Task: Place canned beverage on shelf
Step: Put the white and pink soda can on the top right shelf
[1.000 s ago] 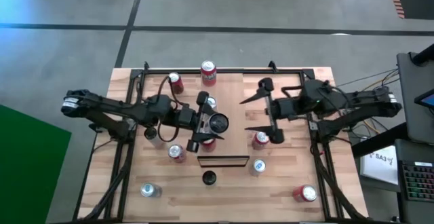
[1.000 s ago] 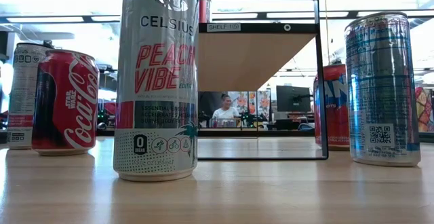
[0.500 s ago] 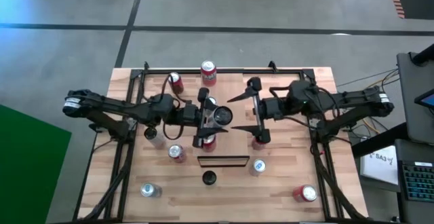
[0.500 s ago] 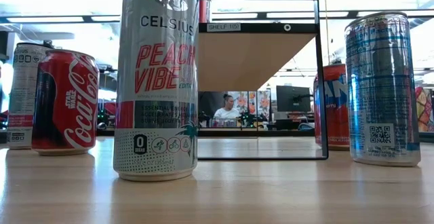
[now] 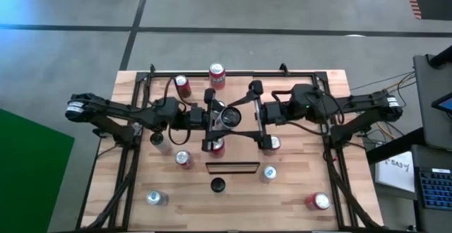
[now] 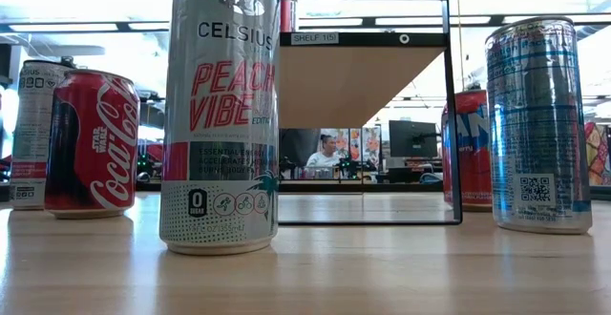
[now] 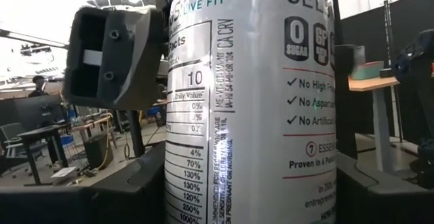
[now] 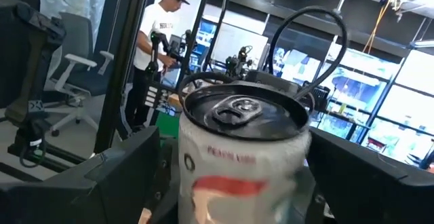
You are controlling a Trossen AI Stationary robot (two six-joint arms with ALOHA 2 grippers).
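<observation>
The left gripper (image 5: 212, 121) is over the middle of the table (image 5: 304, 183), clamped on a white can (image 5: 227, 118) held up off the surface; in the left wrist view that can (image 7: 251, 108) fills the space between the dark fingers (image 7: 112, 58). The right gripper (image 5: 254, 116) has its two fingers spread wide on either side of the same can, one finger toward the far edge and one toward the near edge, and its wrist view looks down on the can's top (image 8: 244, 112) sitting between them; whether the fingers touch the can I cannot tell.

The shelf (image 5: 232, 167) stands just nearer the near edge than both grippers, about midway between the left and right edges. In the low view it is a dark frame (image 6: 447, 105) carrying a light wooden board (image 6: 339, 84), with a red can on it.

Other cans stand around the table: a red one (image 5: 217, 75) at the far edge, another (image 5: 183, 85) beside it toward the left, one (image 5: 183, 159) left of the shelf, one (image 5: 269, 173) right of it, one (image 5: 155, 198) near the near-left corner and a red one (image 5: 318, 202) near the near-right corner. A person (image 8: 159, 44) stands in the room beyond.
</observation>
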